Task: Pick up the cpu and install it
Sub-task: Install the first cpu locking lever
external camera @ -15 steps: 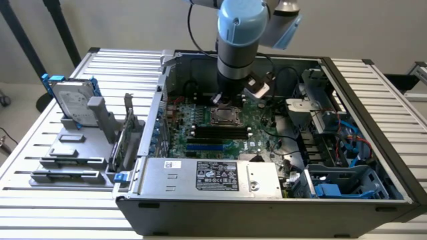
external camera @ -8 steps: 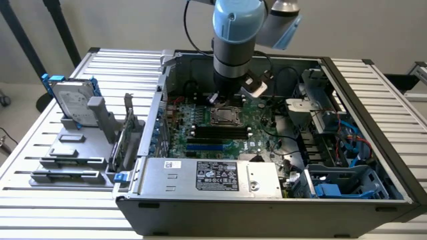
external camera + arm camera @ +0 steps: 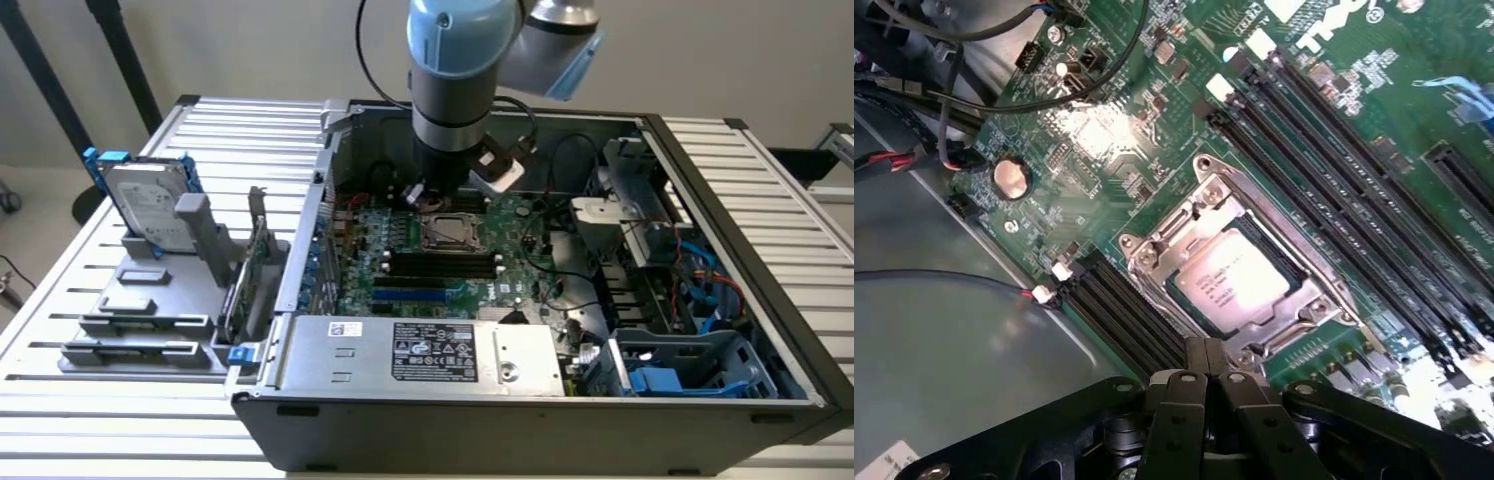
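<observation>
The cpu (image 3: 1232, 278), a small square chip with a silver top, lies flat inside the metal socket frame (image 3: 1154, 248) on the green motherboard (image 3: 1104, 130). In the exterior view the cpu (image 3: 447, 232) sits in the socket just below the arm's wrist. My gripper (image 3: 1206, 352) hovers above the socket's edge with its black fingers (image 3: 1194, 385) pressed together, shut and holding nothing. In the exterior view the gripper (image 3: 424, 196) hangs over the board inside the open computer case (image 3: 534, 410).
Black memory slots (image 3: 1324, 170) flank the socket on both sides. Cables (image 3: 944, 150) run along the case wall. A hard drive (image 3: 144, 205) in a blue frame and grey holders (image 3: 134, 300) stand on the slatted table at the exterior view's left. The power supply (image 3: 427, 350) lies along the case front.
</observation>
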